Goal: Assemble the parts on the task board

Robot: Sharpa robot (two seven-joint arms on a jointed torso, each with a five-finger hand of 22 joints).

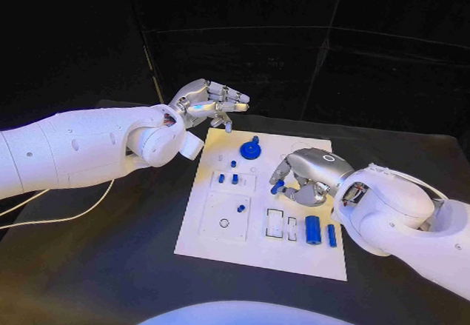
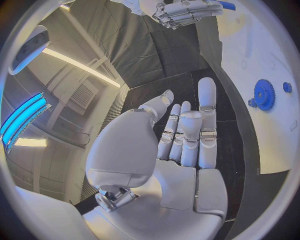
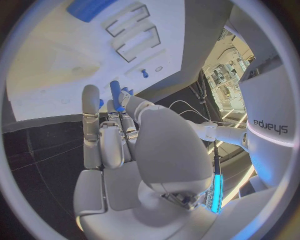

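Task board point(image 1: 215, 239) lay flat on the black table point(image 1: 100, 273), directly under the right hand point(image 1: 307, 176) and just beside and below the left hand point(image 1: 209, 104). Right hand was curled over the board's middle; in the right wrist view its fingertips point(image 3: 122, 98) pinched a small blue peg point(image 3: 116, 89), a short cylinder standing out past the fingers toward the board. Left hand point(image 2: 181, 135) hovered off the board's far corner, fingers extended and loosely together, holding nothing.

Parts noted on the board: a blue gear point(image 1: 250, 149) lying between the two hands, nearer the left; two short blue pins point(image 1: 228, 179) just left of the right hand's fingers; two longer blue cylinders point(image 1: 320, 231) beneath the right wrist, beside two empty rectangular slots point(image 1: 282, 225).

Handling, as judged: the peg looked like rigid moulded plastic, light, smooth and round, so likely to roll or twist in a pinch. Best held across its side near mid-length, leaving the lower end free for insertion. The gear appeared stiff and flat; its toothed rim should give grip, its raised hub another hold. Board probably light enough to slide if pressed off-centre
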